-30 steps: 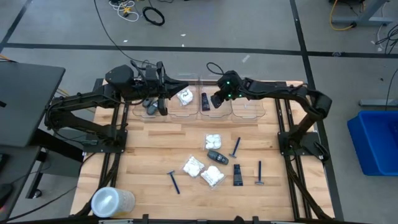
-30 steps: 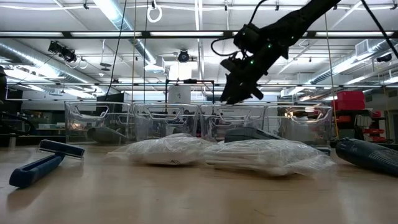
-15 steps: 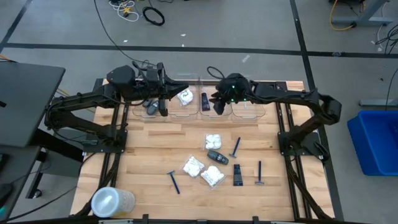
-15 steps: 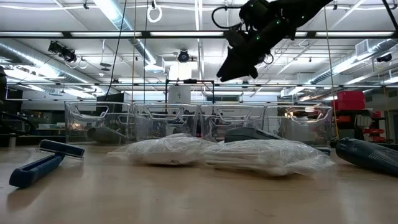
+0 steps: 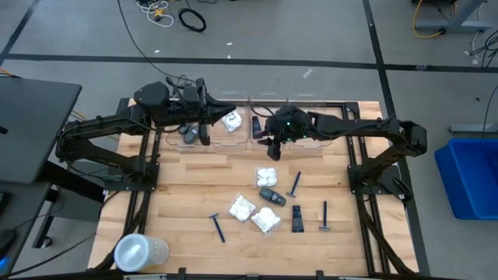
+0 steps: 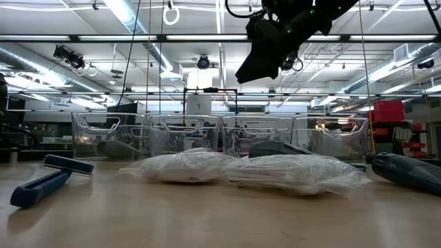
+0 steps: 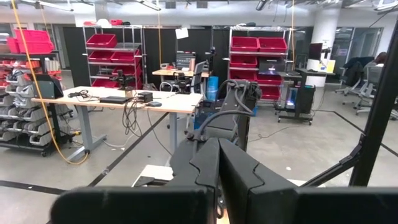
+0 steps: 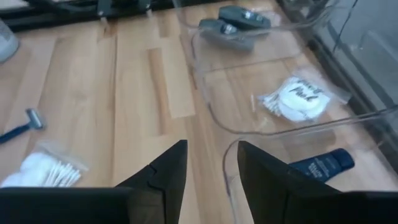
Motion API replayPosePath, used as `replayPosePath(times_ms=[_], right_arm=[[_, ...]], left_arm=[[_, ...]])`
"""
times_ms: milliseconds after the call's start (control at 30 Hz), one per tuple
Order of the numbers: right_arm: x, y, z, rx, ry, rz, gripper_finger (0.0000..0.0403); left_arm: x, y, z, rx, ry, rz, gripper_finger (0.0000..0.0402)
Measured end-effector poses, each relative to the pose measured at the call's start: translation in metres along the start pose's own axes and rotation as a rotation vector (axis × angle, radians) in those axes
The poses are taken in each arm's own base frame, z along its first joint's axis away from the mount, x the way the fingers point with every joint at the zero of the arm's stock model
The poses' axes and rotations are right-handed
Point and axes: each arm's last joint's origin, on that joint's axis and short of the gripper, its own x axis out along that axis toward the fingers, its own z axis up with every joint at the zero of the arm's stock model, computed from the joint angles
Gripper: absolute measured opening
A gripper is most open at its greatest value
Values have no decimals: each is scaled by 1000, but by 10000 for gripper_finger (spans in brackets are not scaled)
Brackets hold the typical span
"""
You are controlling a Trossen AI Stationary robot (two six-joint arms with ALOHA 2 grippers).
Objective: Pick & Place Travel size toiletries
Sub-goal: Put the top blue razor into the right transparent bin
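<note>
The toiletries lie on the wooden table: white packets (image 5: 268, 176) (image 5: 242, 208) (image 5: 265, 221), a dark grey case (image 5: 271, 196), a black tube (image 5: 297, 218) and blue razors (image 5: 295, 183) (image 5: 217, 226) (image 5: 325, 216). In the clear bins at the far edge lie dark grey cases (image 8: 233, 25), a white packet (image 8: 301, 99) and a black tube (image 8: 320, 165). My right gripper (image 8: 211, 174) hangs open and empty high above the near rim of the bins (image 5: 271, 141). My left gripper (image 7: 217, 174) is shut and empty, raised over the left bins (image 5: 204, 128).
A row of clear plastic bins (image 5: 311, 138) runs along the far edge. A large translucent round container (image 5: 140, 253) stands at the near left corner. Bare wood lies between the bins and the loose items, and on the table's left half.
My right gripper has risen and drawn back from over the bins toward the table's near side, rolling as it went. The toiletries have stayed where they were.
</note>
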Motion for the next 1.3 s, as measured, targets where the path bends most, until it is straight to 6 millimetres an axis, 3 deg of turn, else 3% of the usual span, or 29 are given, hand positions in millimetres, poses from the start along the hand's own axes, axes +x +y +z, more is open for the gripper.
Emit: replayPosePath(times_ms=[267, 467, 933, 1300], right_arm=[[1, 12, -8, -48, 83, 31, 136], [1, 22, -12, -100, 115, 120, 129], [-1, 58, -20, -142, 186, 203, 127], [-5, 66, -33, -200, 317, 227, 151]], left_arm=[[0, 2, -2, 5, 20, 70, 5], [0, 2, -3, -8, 27, 74, 21], [0, 2, -4, 16, 41, 54, 8], [0, 0, -4, 15, 43, 18, 19]])
